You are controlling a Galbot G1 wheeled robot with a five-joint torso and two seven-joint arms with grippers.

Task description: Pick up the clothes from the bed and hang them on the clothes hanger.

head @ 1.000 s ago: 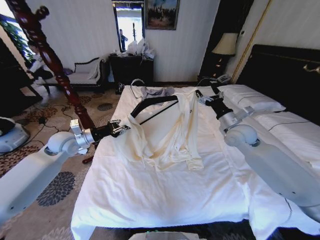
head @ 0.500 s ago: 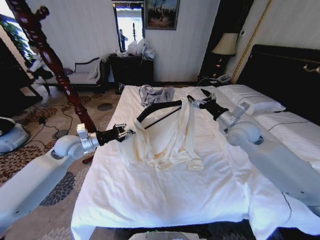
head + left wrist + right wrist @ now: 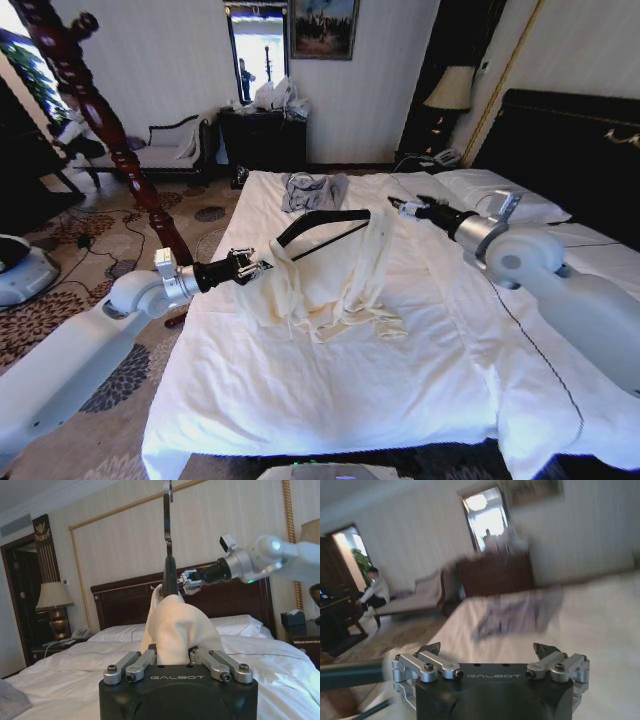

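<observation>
Right end effector [image 3: 397,206] has drawn back from the clothes hanger [image 3: 322,221], jaws spread and empty, while left end effector [image 3: 252,267] stays clamped on the clothes [image 3: 335,275] draped over it above the bed [image 3: 330,400]; risk: single-sided grip lets hanger tip, fabric sliding off.

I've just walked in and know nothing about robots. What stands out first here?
A cream garment hangs in mid-air over the wide white bed, draped on a black hanger. The left gripper is shut on the cloth's edge at the bed's left side. The right gripper, open, hovers beside the hanger's far end, near the pillows.
</observation>
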